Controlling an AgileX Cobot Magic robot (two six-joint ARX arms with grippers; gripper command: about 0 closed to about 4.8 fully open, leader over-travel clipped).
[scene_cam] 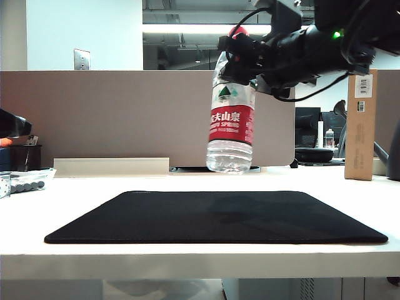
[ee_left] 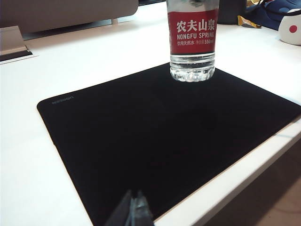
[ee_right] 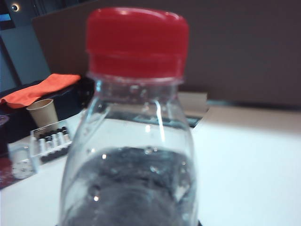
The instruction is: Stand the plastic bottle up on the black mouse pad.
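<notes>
Carefully, my left gripper [ee_left: 134, 212] sat pressed together at the black mouse pad [scene_cam: 215, 215]'s near edge while farther off my right gripper [scene_cam: 253, 59] pinched the plastic bottle [scene_cam: 231, 119] upright above it, wanting a straight, slow descent.

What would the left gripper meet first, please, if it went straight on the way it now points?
Probably the large matte black mouse pad: the left gripper points low across it, toward the clear, red-labelled plastic bottle beyond; depth is uncertain.

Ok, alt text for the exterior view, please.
The right gripper holds a clear ribbed plastic bottle with a red cap near its top, roughly upright in the air above a large flat black mouse pad on a white table.
</notes>
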